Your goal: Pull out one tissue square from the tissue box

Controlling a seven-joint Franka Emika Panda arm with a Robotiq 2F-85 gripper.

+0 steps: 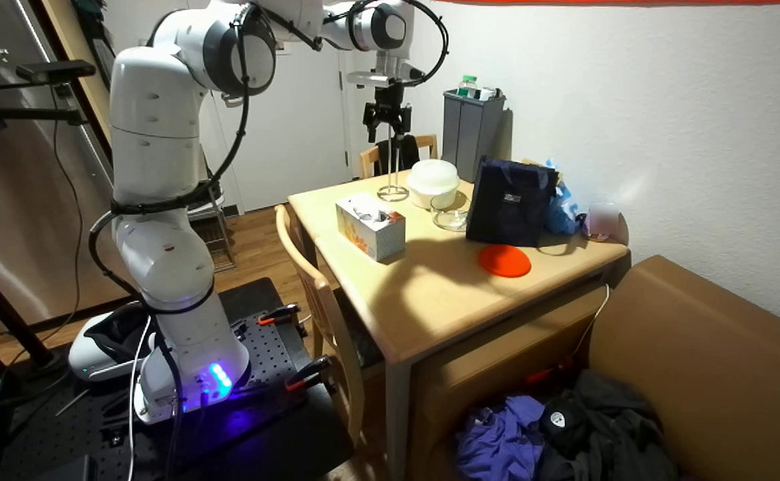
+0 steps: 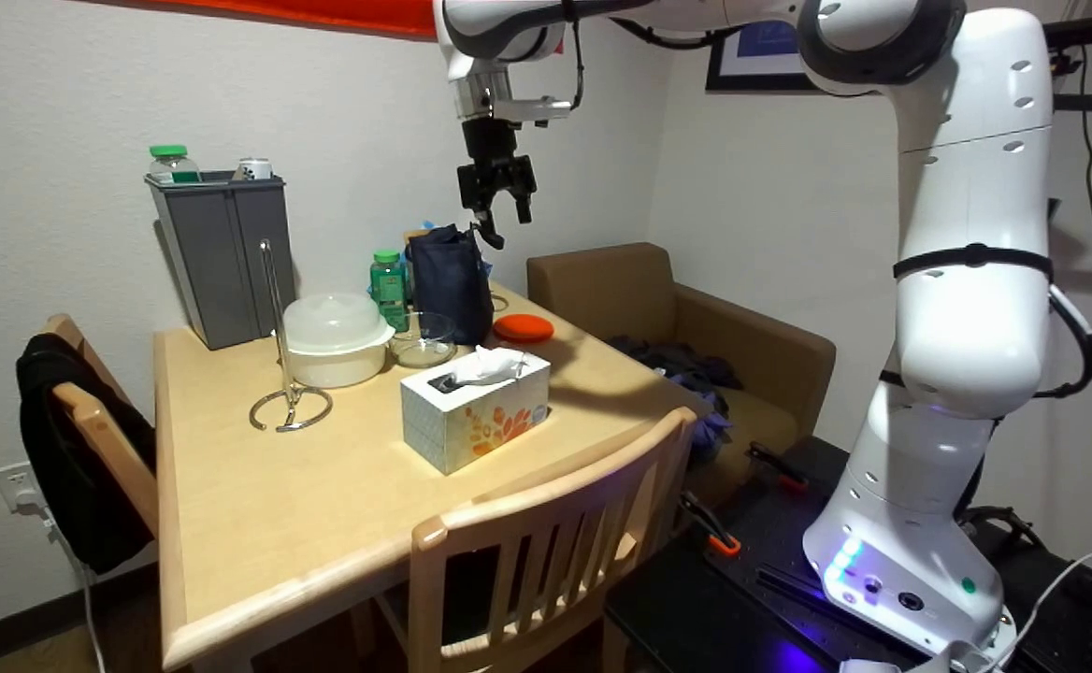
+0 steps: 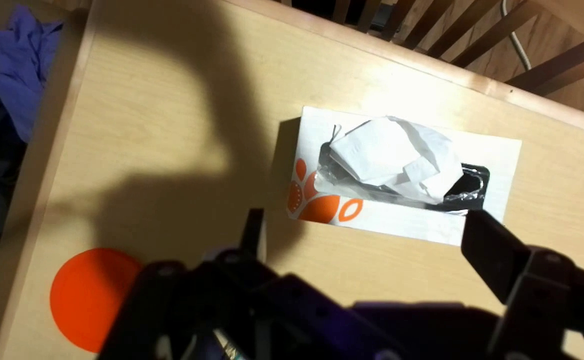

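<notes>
The tissue box [image 1: 390,235] is white and grey with orange leaf shapes and stands on the table; it also shows in an exterior view [image 2: 471,425] and in the wrist view [image 3: 412,224]. A crumpled white tissue [image 3: 379,150] pokes out of the slot on its top, with clear film around it; the tissue also shows in an exterior view [image 2: 490,365]. My gripper [image 2: 509,224] is open and empty, high above the table and apart from the box. In the wrist view the gripper's fingers [image 3: 364,220] are spread wide, with the box beyond them.
On the table [image 2: 322,505] stand a metal ring stand [image 2: 291,411], a white lidded bowl [image 2: 336,360], a glass bowl [image 2: 423,350], a dark blue bag [image 1: 510,207] and a red disc [image 1: 505,260]. A grey bin [image 2: 228,262] stands behind. A wooden chair [image 2: 546,551] is against the table.
</notes>
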